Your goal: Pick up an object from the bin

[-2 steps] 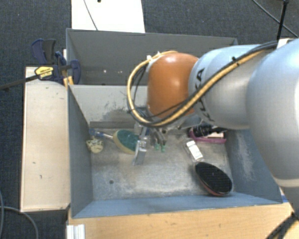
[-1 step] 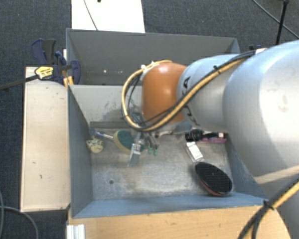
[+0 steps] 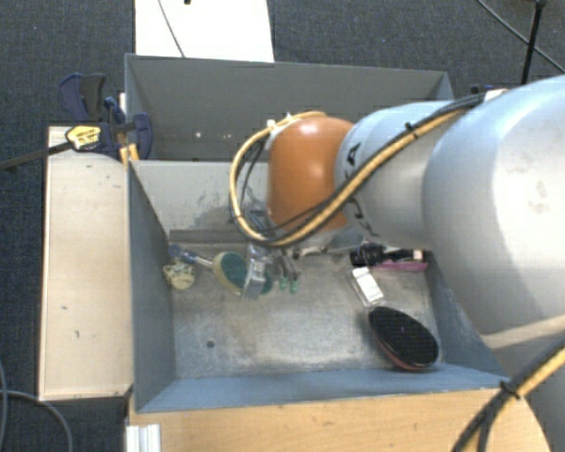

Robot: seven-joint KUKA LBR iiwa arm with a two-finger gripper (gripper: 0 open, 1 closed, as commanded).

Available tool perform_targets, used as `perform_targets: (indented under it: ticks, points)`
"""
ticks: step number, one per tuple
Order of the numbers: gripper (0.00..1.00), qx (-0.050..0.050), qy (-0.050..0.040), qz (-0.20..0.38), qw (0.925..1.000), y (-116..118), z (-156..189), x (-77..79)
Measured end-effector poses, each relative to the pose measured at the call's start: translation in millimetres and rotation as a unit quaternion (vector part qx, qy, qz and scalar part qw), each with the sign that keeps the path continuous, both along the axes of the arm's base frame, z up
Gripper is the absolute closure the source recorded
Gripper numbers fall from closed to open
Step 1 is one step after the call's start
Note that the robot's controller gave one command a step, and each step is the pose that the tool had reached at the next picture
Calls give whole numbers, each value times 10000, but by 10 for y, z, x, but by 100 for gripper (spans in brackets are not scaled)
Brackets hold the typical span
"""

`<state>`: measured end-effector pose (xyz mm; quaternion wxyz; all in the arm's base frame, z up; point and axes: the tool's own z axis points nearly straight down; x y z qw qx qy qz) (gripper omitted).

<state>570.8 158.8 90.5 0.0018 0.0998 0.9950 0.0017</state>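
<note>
My gripper [image 3: 257, 278] hangs low in the left middle of the bin, just under the arm's orange cover. A teal round-headed thing [image 3: 230, 268] lies right against the gripper's left side. To its left lies a brush-like thing with a thin grey-blue handle [image 3: 192, 258] and a pale yellowish head [image 3: 179, 274]. A small green piece [image 3: 288, 285] lies just to the right of the gripper. Whether anything sits in the gripper I cannot make out.
A white rectangular piece [image 3: 366, 285] lies right of centre, with a black and pink marker [image 3: 390, 257] behind it. A black oval brush with a red rim [image 3: 403, 337] lies at the front right. The arm covers the bin's right side.
</note>
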Motion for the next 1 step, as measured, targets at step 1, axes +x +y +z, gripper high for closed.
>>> perform_targets:
  ticks: [1]
  points:
    - [100,1,-22,97,10000,172,1183,-264]
